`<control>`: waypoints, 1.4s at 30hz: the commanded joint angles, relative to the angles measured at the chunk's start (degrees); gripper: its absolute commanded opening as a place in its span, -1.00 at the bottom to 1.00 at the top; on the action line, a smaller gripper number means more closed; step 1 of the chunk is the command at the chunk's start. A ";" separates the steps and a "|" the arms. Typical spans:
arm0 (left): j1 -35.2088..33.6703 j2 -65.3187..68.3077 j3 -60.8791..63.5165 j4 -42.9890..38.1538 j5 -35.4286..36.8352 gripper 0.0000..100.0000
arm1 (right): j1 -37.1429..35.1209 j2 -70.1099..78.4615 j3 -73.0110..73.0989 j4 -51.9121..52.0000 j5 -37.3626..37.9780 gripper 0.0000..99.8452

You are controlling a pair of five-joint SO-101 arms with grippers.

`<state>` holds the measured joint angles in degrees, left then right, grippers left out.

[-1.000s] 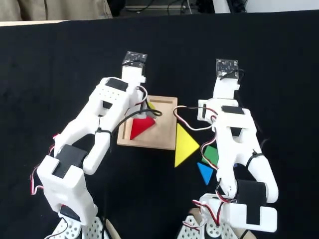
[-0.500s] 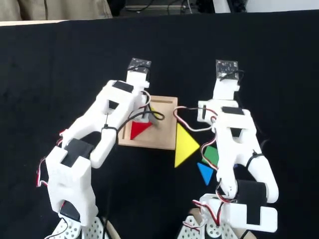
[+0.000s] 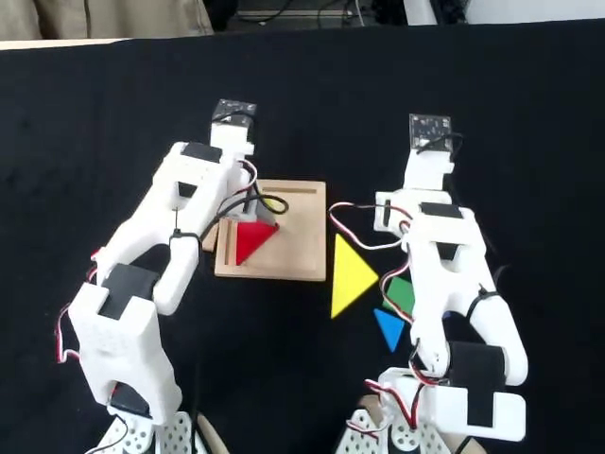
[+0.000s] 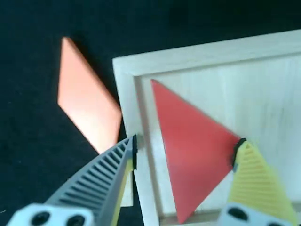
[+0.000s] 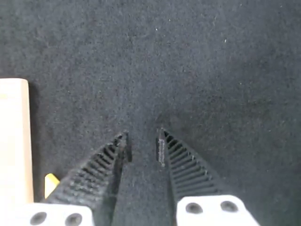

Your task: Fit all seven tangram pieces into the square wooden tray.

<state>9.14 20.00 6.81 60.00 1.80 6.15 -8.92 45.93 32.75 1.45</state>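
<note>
The square wooden tray (image 3: 298,251) (image 4: 197,52) lies left of centre, with a red triangle (image 3: 249,240) (image 4: 188,127) flat inside it. My left gripper (image 3: 248,214) (image 4: 186,143) is open and straddles the tray's wall, one finger outside it and the other over the red triangle. An orange parallelogram (image 4: 84,110) lies on the cloth just outside that wall. A large yellow triangle (image 3: 350,274), a green piece (image 3: 403,294) and a small blue triangle (image 3: 388,327) lie right of the tray. My right gripper (image 5: 142,139) hovers over bare cloth, narrowly open and holding nothing.
Black cloth covers the table. The right arm's body (image 3: 454,284) overhangs the green and blue pieces. In the right wrist view the tray's edge (image 5: 13,141) and a yellow tip (image 5: 51,183) sit beside the fingers.
The left arm swung left, and the tray with the red triangle slid left and turned slightly with it. The right arm stayed still.
</note>
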 commanded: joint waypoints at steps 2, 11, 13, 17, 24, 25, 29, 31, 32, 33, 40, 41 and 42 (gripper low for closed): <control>-0.31 -3.60 -1.10 0.44 -1.05 -0.32 | 0.79 -2.33 -0.40 -0.88 0.00 -0.79; 5.58 -3.69 -6.55 4.75 -0.62 -0.32 | 0.88 -2.59 -0.48 -0.88 0.00 -0.79; 8.48 -3.25 -8.13 6.42 -0.62 -0.32 | 1.32 -2.86 -0.48 -0.97 -0.18 -0.79; 13.05 -2.99 -7.78 6.24 -1.05 -0.32 | 3.43 -2.86 -0.48 -1.05 -0.44 -0.79; 14.37 -1.23 -7.08 0.70 -5.10 -0.32 | 3.69 -2.68 -0.48 -1.05 -0.44 -0.79; 14.46 -0.26 -7.25 0.88 -5.10 -0.32 | 3.69 -2.68 -0.48 -1.05 -0.44 -0.79; 12.70 4.04 -7.34 0.88 -5.36 -0.32 | 3.16 -2.42 -0.48 -1.05 -0.44 -0.79; 11.56 5.63 -7.60 0.88 -5.36 -0.32 | 2.20 -2.42 -0.40 -1.05 -0.44 -0.79; 11.12 6.07 -7.43 0.88 -5.36 -0.32 | 1.93 -2.42 -0.31 -1.05 -0.35 -0.79; 10.77 6.42 -7.25 0.97 -5.36 -0.32 | 1.85 -2.42 -0.31 -1.05 -0.35 -0.79; 10.59 5.71 -8.31 6.95 -8.44 -0.32 | 1.85 -2.42 -0.31 -1.14 -0.35 -0.79; 10.68 5.36 -8.04 7.74 -8.88 -0.32 | 1.85 -2.42 -0.13 -1.67 -0.35 -0.79; 10.77 5.10 -7.60 8.26 -8.97 -0.32 | 1.85 -2.42 -0.04 -2.11 -0.35 -0.79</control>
<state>21.01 26.24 -1.19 64.92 -5.49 8.88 -8.92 45.93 32.31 1.45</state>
